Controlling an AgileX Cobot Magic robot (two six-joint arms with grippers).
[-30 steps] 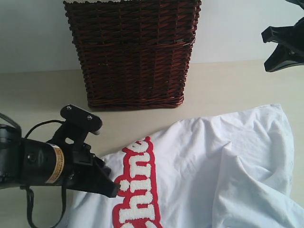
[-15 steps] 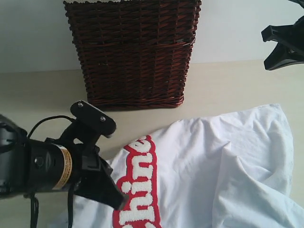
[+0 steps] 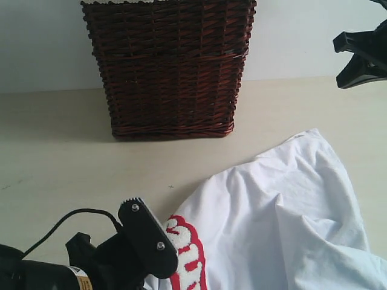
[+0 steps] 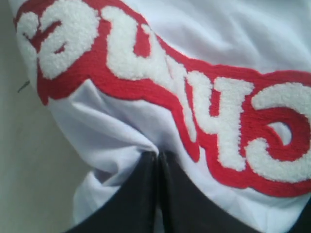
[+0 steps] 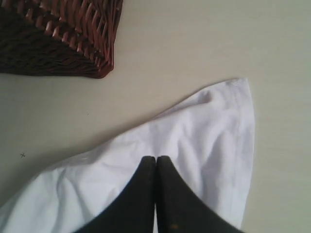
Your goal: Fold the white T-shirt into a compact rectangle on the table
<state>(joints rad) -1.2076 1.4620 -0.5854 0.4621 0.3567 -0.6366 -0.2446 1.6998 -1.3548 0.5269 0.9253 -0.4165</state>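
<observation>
The left end effector point(image 4: 158, 158) pinches the white T-shirt point(image 3: 272, 223) (just beside its red lettering point(image 4: 218, 121)) on the desk point(image 3: 60, 163); the right end effector point(image 5: 155, 159) is closed, empty.

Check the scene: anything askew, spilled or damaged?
Nothing spilled or damaged. The white T-shirt lies rumpled and skewed on the table, its fabric puckered where the left gripper has its fingers shut on it beside the red lettering. The wicker basket stands upright.
</observation>
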